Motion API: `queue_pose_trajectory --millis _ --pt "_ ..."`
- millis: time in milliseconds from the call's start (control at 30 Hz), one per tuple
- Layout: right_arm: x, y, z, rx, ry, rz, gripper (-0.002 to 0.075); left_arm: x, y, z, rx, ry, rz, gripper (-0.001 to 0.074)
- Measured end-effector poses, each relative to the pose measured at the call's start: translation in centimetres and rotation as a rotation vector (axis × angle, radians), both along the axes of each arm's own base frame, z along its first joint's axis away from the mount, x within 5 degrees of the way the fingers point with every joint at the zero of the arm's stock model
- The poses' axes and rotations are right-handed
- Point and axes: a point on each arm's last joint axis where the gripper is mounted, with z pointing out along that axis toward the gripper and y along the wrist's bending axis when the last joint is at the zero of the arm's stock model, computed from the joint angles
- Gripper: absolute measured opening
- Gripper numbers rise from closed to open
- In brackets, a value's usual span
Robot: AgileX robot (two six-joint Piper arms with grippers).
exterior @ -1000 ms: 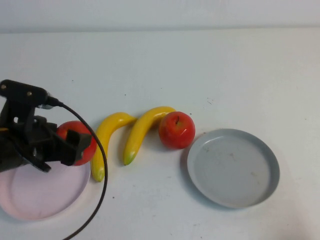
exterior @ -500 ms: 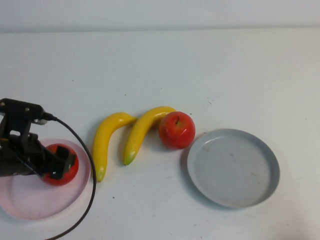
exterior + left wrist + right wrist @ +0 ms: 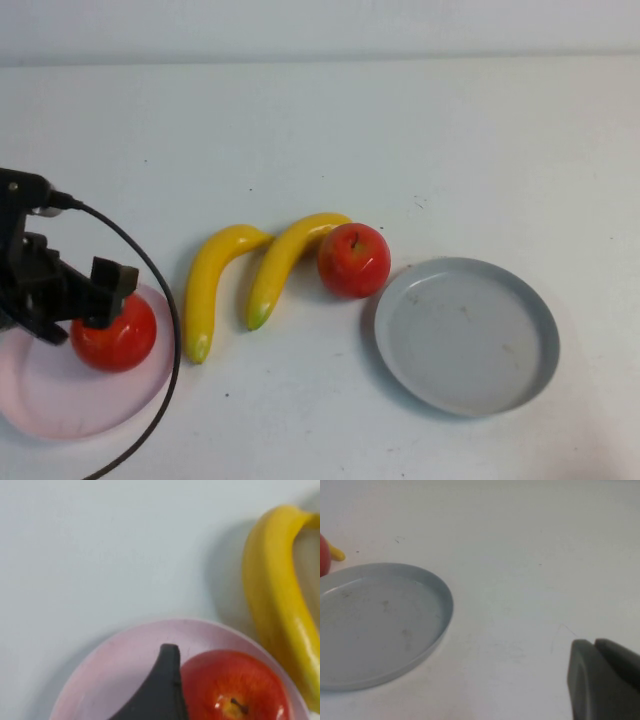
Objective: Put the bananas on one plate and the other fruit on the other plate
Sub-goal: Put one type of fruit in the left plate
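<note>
My left gripper (image 3: 82,305) hangs open over the pale pink plate (image 3: 45,395) at the table's left edge. A red apple (image 3: 114,336) rests on that plate below the spread fingers. Two yellow bananas (image 3: 204,285) (image 3: 287,260) lie side by side mid-table, and the nearer banana (image 3: 277,595) runs along the pink plate's rim (image 3: 115,665). A second red apple (image 3: 353,260) touches the right banana's end. The grey plate (image 3: 465,335) holds nothing. My right gripper (image 3: 594,642) is shut over bare table beside the grey plate (image 3: 375,625).
The left arm's black cable (image 3: 172,340) loops over the pink plate's right edge toward the table front. The white table (image 3: 400,140) stretches behind the fruit. My right arm does not show in the high view.
My left gripper carried the apple left and toward the front, away from the bananas, onto the pink plate. It then spread its fingers and let go. The right gripper stayed put.
</note>
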Motion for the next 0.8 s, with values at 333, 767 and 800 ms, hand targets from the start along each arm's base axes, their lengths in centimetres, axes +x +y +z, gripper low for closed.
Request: queue_pose_trajectory --millis 333,767,800 --pt "0.0 0.0 0.0 0.000 0.000 0.000 -0.0017 -1.5 -6.2 2.3 0.013 -0.097 -0.300 0.0669" --pt "0.0 0.0 0.0 0.000 0.000 0.000 -0.0017 3.7 -14.6 1.5 0.147 -0.074 -0.711 0.0669" --pt "0.0 0.0 0.0 0.000 0.000 0.000 -0.0017 4.0 -14.9 1.1 0.157 -0.071 -0.728 0.0669"
